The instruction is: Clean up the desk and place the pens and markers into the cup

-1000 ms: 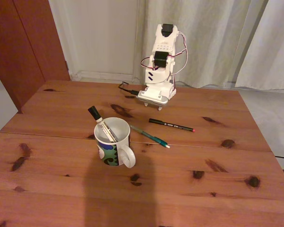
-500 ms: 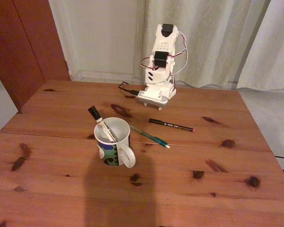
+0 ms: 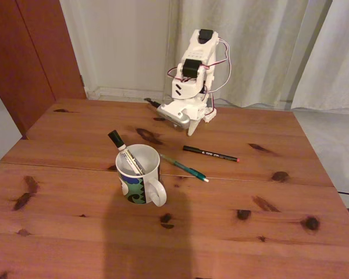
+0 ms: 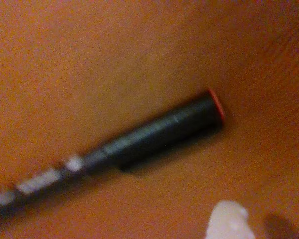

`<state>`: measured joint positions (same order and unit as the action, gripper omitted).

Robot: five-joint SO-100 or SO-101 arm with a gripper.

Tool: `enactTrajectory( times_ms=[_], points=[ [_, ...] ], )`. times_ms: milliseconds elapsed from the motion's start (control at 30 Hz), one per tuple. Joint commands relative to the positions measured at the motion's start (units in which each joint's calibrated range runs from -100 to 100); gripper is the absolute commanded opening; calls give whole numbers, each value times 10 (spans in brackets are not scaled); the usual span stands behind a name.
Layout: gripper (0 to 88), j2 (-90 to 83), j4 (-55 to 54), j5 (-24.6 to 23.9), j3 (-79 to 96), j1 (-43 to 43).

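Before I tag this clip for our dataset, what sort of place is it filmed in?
Probably a room at home, not a lab: a knotty pine desk, pale curtains behind the arm, and a dark wooden door at left in the fixed view.

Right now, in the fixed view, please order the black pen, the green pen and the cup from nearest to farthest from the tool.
1. Black pen: just in front of the tool, slightly right.
2. Green pen: further forward, beside the cup.
3. Cup: farthest, front left, with the marker inside.
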<state>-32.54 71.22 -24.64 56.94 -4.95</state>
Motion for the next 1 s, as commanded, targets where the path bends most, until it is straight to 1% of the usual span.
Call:
enactTrajectory(
  times_ms=[0,100,333,400,667,967],
  points=[
    [246,14,-5,-54,-37,13],
    [246,44,-10,-95,-61,29],
    [246,121,-18,-211,-131,60],
    [246,143,-17,-232,-140,61],
    [246,198,-18,-275,-165,61],
    [246,228,-18,-278,-165,53]
  ],
)
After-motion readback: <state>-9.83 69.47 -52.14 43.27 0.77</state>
